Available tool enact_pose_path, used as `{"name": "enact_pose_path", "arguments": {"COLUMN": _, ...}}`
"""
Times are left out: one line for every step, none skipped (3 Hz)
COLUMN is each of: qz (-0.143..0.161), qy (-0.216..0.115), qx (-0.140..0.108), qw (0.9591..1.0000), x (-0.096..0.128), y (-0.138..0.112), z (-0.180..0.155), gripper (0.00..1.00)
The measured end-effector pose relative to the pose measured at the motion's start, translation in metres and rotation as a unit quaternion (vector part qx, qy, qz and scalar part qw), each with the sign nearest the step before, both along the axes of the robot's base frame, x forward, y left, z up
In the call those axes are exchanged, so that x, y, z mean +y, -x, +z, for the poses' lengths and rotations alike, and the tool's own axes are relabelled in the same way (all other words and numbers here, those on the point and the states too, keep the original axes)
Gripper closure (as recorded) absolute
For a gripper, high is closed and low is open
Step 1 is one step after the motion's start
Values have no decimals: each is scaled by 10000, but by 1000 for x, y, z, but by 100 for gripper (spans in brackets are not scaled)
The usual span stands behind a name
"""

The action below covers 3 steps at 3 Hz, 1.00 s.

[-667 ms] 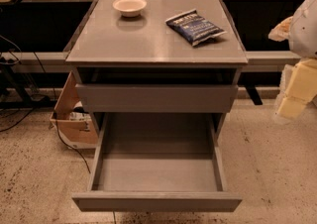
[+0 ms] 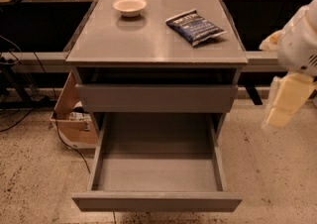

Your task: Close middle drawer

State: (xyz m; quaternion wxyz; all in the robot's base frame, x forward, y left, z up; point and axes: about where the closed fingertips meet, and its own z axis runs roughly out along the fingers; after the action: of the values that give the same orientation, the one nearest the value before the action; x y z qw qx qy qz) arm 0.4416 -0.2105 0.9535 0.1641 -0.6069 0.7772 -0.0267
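one high near view facing cabinet (image 2: 148, 39) front; tool (image 2: 287, 103) at right edge

Cream tool (image 2: 285, 101) at right, grey middle drawer (image 2: 156, 201), dark-blue bag (image 2: 194, 27).

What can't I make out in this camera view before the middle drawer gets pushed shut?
- Gripper, right of the cabinet and apart from it: its arm is cut off by the right edge.
- Under the middle drawer: its pulled-out body hides whatever lies below.
- Inside the upper drawer: dark, overhung by the cabinet's top.
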Motion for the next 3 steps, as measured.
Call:
{"name": "enact_pose_path", "arguments": {"qz": 260, "qy": -221, "qx": 156, "qw": 9993, "x": 14, "y": -8, "z": -73, "gripper": 0}}
{"name": "enact_pose_path", "arguments": {"qz": 779, "qy": -521, "qx": 392, "qw": 9948, "x": 33, "y": -12, "z": -170, "gripper": 0}}
{"name": "enact_pose_path", "arguments": {"qz": 1130, "qy": -674, "qx": 496, "qw": 9901, "x": 43, "y": -12, "z": -223, "gripper": 0}}
